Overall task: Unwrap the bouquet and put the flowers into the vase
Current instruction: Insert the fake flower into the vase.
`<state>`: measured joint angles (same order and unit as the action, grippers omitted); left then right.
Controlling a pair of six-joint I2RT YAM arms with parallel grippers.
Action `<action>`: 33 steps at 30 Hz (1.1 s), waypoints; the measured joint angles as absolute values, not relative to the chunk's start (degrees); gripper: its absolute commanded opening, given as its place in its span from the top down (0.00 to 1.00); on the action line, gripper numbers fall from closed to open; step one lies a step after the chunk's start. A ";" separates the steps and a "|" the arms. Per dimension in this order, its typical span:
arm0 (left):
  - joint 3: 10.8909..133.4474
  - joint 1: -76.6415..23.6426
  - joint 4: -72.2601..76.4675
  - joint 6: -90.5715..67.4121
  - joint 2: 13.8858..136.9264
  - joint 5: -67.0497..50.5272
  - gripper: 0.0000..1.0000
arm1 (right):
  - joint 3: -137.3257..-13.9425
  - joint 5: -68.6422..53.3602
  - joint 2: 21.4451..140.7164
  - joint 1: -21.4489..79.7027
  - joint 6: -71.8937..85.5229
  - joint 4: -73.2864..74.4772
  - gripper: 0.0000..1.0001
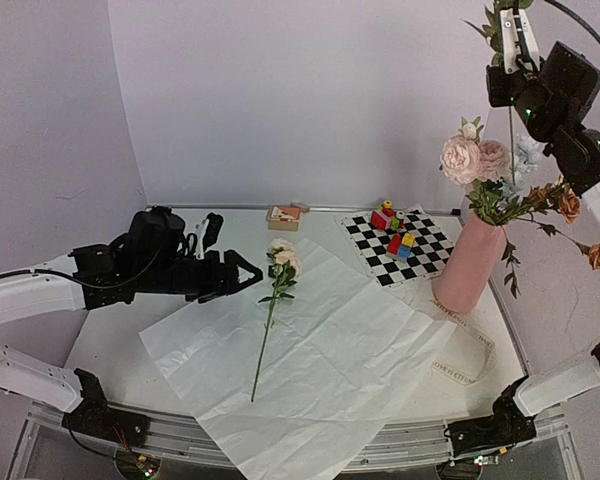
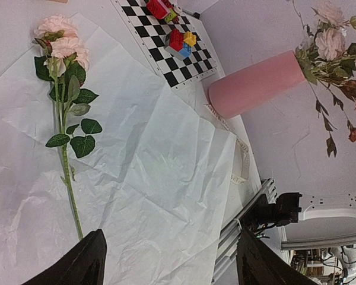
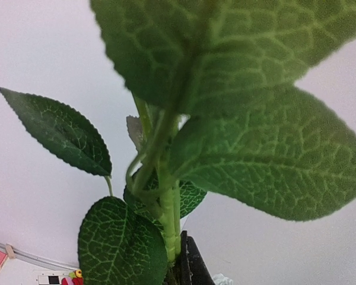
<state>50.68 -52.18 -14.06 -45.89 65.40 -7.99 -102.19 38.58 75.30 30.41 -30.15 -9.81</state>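
Flowers (image 1: pixel 477 158) stand bunched in the vase (image 1: pixel 470 262) at the right of the tabletop (image 1: pixel 110 330), their blooms and buds leaning out past its right side. One more stem (image 1: pixel 511 140) rises straight above the mouth. The right end effector (image 1: pixel 513 28) is high overhead, closed on that leafy stem. A last flower (image 1: pixel 270 310) lies at the centre on the opened white paper (image 1: pixel 360 370), bloom far and stem end near. The left end effector (image 1: pixel 250 275) hovers just left of it with its jaws spread and nothing in them.

The vase looks top-heavy. If the held stem catches in the crowded blooms as it goes down, it could tip the vase or drag a neighbour out. Letting go too high might make it flop over the rim.

The thin stem lies flat on creased paper, so a pinch there may catch the sheet too. The paper reaches the vase's foot, and lifting it could nudge the vase or the checkered mat (image 1: pixel 432 262) beside it.
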 measured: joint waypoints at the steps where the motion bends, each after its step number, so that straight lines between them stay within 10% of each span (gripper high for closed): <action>1: 50.68 -52.18 -14.05 -45.89 65.26 -7.99 0.24 | -102.19 38.05 75.23 29.48 -28.83 -9.15 1.00; 33: 50.66 -52.18 -14.09 -45.89 65.47 -7.94 0.24 | -95.41 28.29 72.68 18.36 -8.93 1.41 1.00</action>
<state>50.66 -52.18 -14.09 -45.89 65.47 -7.94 -95.41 28.29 72.68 18.36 -8.93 1.41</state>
